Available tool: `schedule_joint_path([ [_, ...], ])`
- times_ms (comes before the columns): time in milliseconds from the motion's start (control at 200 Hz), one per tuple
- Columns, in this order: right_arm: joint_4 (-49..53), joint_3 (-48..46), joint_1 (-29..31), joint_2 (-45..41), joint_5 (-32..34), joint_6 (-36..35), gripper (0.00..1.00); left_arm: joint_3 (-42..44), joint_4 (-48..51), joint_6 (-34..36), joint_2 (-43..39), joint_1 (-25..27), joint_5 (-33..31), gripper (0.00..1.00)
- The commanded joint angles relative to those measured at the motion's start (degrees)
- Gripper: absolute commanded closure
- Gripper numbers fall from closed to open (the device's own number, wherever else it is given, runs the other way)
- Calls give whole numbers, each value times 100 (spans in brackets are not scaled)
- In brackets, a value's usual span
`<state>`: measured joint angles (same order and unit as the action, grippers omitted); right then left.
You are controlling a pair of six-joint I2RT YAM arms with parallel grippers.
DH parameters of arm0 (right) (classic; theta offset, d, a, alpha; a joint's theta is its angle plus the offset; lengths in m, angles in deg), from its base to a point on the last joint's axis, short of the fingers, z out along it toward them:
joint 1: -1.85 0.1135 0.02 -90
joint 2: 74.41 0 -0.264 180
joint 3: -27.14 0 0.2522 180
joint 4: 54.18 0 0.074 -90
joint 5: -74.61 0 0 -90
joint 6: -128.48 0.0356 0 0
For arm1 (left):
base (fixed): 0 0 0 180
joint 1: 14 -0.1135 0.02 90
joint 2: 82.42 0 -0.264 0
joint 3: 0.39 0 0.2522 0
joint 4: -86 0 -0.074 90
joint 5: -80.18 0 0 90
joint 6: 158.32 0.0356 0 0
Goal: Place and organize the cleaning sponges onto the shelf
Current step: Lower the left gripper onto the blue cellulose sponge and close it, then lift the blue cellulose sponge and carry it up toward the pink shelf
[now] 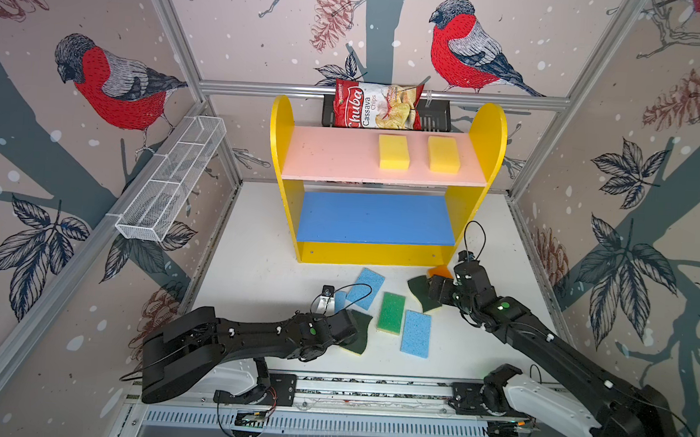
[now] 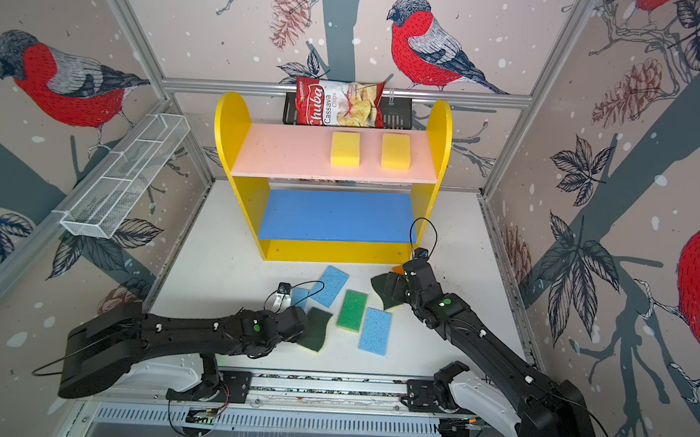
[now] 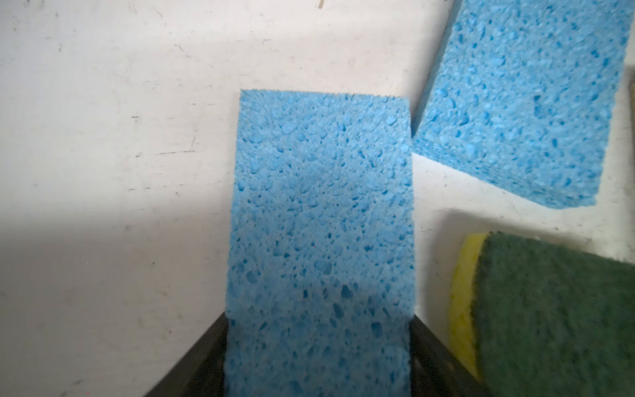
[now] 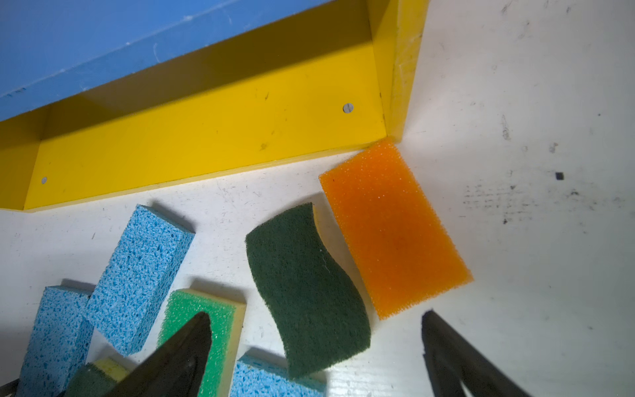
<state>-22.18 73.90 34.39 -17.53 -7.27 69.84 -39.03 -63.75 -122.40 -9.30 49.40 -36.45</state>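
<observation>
In both top views the light blue sponge (image 1: 340, 299) lies under the left gripper (image 1: 335, 308), before the shelf (image 1: 379, 254). Left wrist: jaws touch its sides; grip uncertain. Right wrist: right gripper (image 4: 316, 313) spread wide above dark-green sponge (image 4: 305, 292)

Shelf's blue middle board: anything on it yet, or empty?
Empty, as far as visible: in both top views the blue middle board shows bare; its back edge shows below the pink top board.

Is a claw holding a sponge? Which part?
The left claw pinches a light blue sponge across its two long sides, near one end. The right claw holds nothing.
</observation>
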Motion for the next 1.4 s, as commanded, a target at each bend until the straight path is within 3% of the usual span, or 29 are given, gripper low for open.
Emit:
schedule_joint_path([
  [0, -22, 87, -10, 7, 84, -110, 5, 17, 876, -294, -184, -55, 936, 30],
  [505, 113, 440, -10, 16, 93, -284, 5, -1017, 2352, -225, -1407, -139, 417, 34],
  [911, 162, 600, -9, -54, 102, -404, 5, -2019, 2525, 296, -2283, -135, 500, 34],
  [1396, 145, 559, -10, -418, 189, -548, 5, -4335, 3004, 1495, -1809, -134, 47, 33],
])
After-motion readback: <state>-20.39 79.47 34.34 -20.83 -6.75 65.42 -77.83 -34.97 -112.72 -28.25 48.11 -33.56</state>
